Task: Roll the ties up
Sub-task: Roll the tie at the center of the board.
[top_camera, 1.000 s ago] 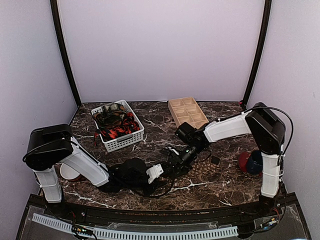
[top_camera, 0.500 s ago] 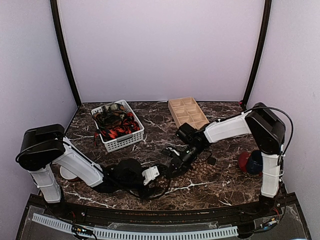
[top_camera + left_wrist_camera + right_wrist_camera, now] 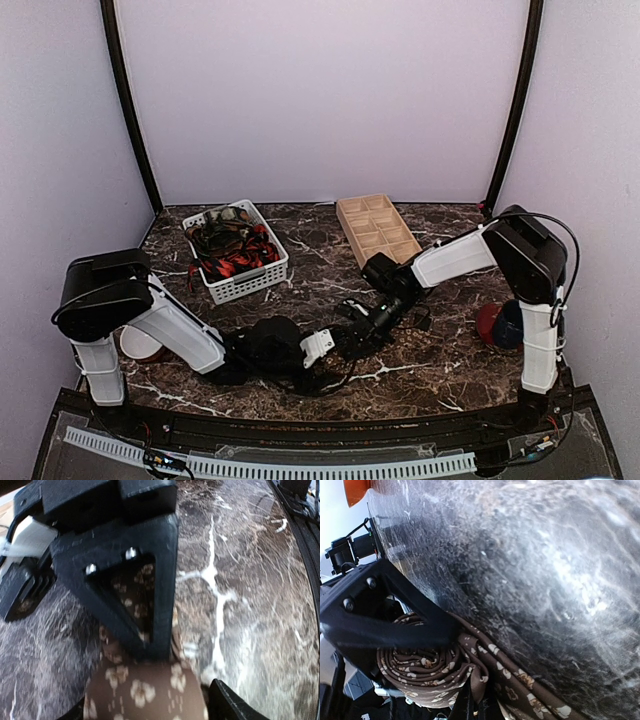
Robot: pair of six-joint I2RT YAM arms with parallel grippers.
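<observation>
The brown tie [image 3: 435, 665] is now clenched by the right end effector [image 3: 470, 701] (previously parted); the left end effector [image 3: 145, 700] is released.

Brown tie [image 3: 145, 690] with tan flowers; dark white-veined marble table [image 3: 240, 580].

Overhead looks down; both close wrist views share the brown tie [image 3: 150, 695].
</observation>
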